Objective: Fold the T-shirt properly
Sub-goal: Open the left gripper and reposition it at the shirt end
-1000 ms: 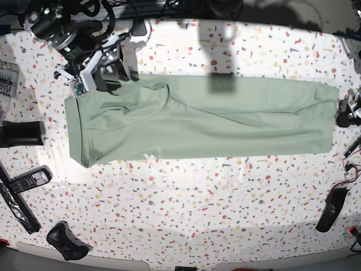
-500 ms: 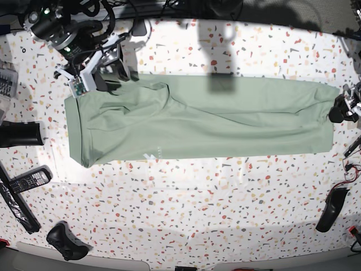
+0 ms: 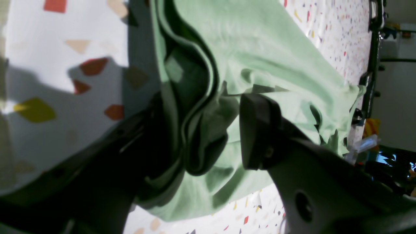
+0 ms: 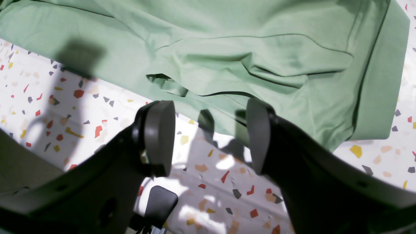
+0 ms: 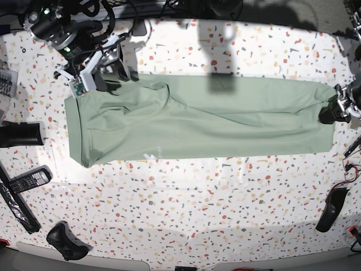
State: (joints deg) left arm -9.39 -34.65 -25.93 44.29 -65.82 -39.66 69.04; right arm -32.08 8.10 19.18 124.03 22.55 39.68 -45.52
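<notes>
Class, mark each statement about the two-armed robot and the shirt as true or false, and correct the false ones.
1. The pale sage-green fabric T-shirt lies as a long, wide strip. True.
2. The black right gripper is clamped shut on the cloth. False: its fingers stand apart with nothing between them.
3. The black left gripper is at the shirt's end, with folded cloth between its fingers. True.
4. The shirt is laid out perfectly smooth. False: folds and creases show in it.
5. The white table has coloured speckles. True.
6. The left gripper's fingers are closed tight against each other. False: they stand apart.
</notes>
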